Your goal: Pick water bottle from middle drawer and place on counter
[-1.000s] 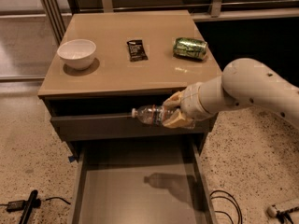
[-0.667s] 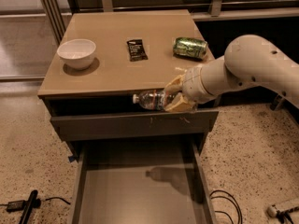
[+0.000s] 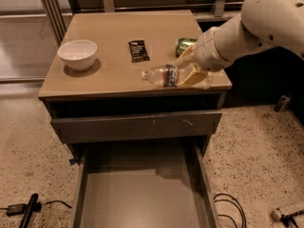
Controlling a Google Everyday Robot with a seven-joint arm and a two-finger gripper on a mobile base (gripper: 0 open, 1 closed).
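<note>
My gripper [image 3: 189, 68] is shut on the water bottle [image 3: 167, 75], a clear crinkled bottle with a white cap and a dark reddish label. It holds the bottle on its side, cap to the left, just over the front right part of the tan counter [image 3: 114, 75]. The white arm comes in from the upper right. The middle drawer [image 3: 142, 194] stands pulled out below, its flat grey floor bare.
On the counter are a white bowl [image 3: 77, 54] at the left, a dark snack packet [image 3: 138, 50] in the middle and a green can [image 3: 183, 44] partly behind the gripper. The grey drawer front [image 3: 137, 125] is above the open drawer. Cables [image 3: 228, 208] lie on the floor.
The gripper has lifted the bottle from in front of the drawer front up and over the counter's front right part. The camera view has not changed.
</note>
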